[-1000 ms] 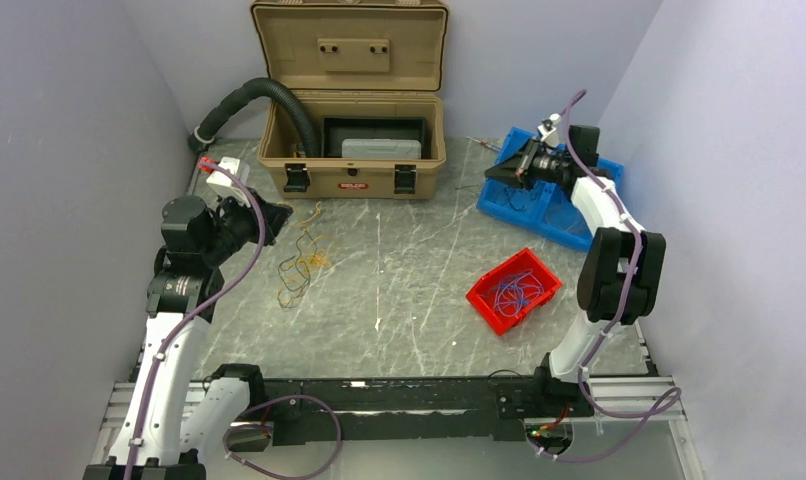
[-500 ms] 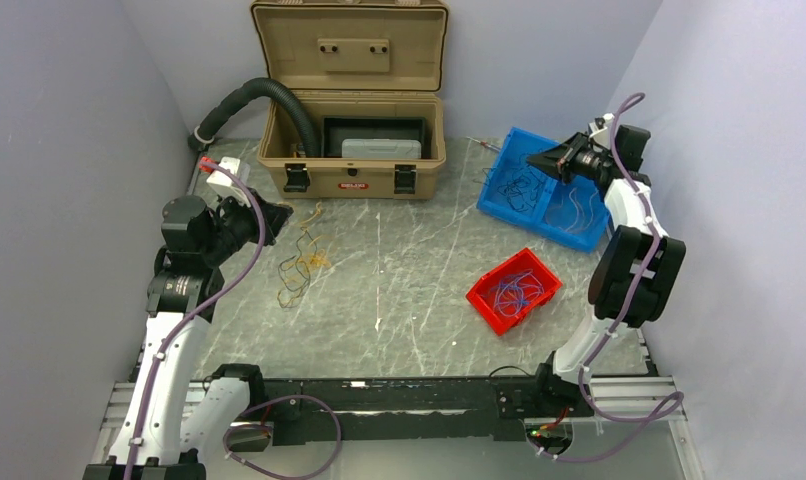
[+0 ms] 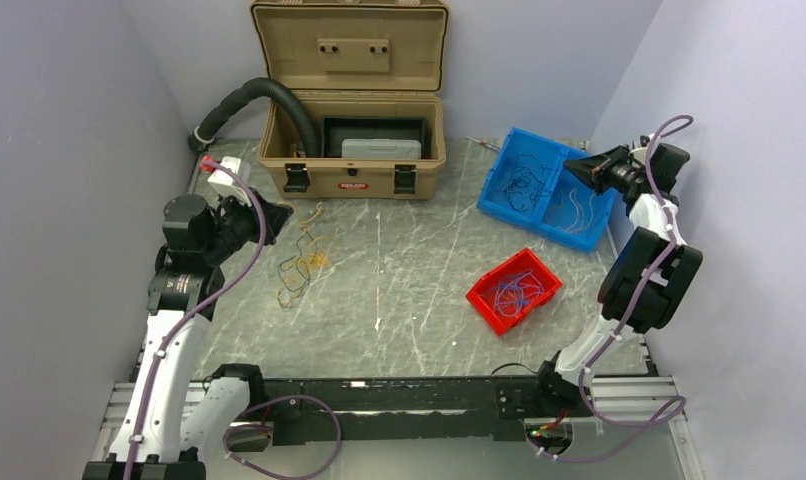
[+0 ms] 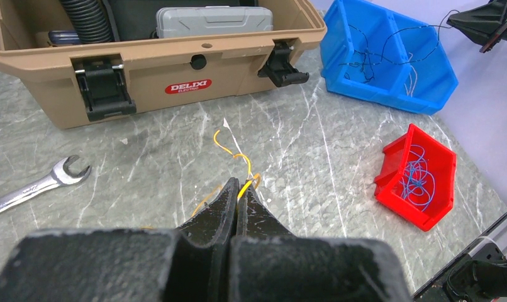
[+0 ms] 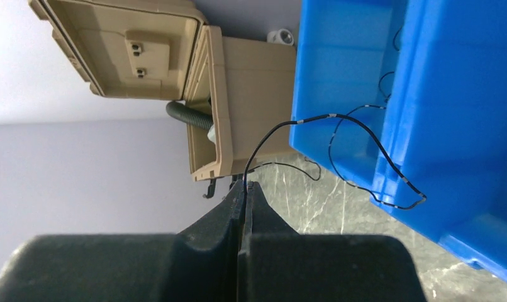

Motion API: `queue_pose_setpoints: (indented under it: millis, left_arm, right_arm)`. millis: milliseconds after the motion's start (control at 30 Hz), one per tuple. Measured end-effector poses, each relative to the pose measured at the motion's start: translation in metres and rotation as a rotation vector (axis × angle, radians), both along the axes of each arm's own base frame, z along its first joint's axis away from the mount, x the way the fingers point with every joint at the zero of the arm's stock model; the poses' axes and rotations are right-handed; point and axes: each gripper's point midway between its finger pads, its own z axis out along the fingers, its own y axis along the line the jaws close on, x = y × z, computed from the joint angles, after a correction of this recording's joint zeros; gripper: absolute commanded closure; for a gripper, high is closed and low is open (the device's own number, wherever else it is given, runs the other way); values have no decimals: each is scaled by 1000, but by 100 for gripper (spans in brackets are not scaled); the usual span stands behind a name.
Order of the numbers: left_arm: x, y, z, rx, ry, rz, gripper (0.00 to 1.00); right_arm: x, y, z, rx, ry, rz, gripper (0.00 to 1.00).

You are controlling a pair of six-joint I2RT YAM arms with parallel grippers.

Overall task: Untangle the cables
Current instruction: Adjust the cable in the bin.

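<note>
Cables lie in a loose yellow and black tangle on the table, left of centre, just beside the left gripper. Its jaws are closed on a yellow wire that curls out from the tips, likely to draw that one strand free of the heap. A wrench lies left of it, clear of the pull. Behind stands an open case with a hose running into it; its front latches are near the tangle and could snag a lifted strand. Right of centre, a red bin holds blue wires, seemingly sorted by colour. Farther right, a blue bin holds black wires in one half and pale ones in the other. The right gripper, raised at that bin's right side, is clamped on a black wire that trails back into the bin. Whether the wire is going in or coming out I cannot tell, but its loop may drag neighbours along
</note>
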Motion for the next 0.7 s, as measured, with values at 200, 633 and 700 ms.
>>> queue_pose_setpoints:
  millis: [200,633,700]
  left_arm:
    - [0,0,0,0,2,0,100]
    - [0,0,-1,0,2,0,100]
    - [0,0,-1,0,2,0,100]
  right_arm:
    - [-5,-24,-2,40,-18,-91,100]
    - [-11,-31,0,76,-51,-143,100]
    - [-14,-33,2,82,-65,-155,100]
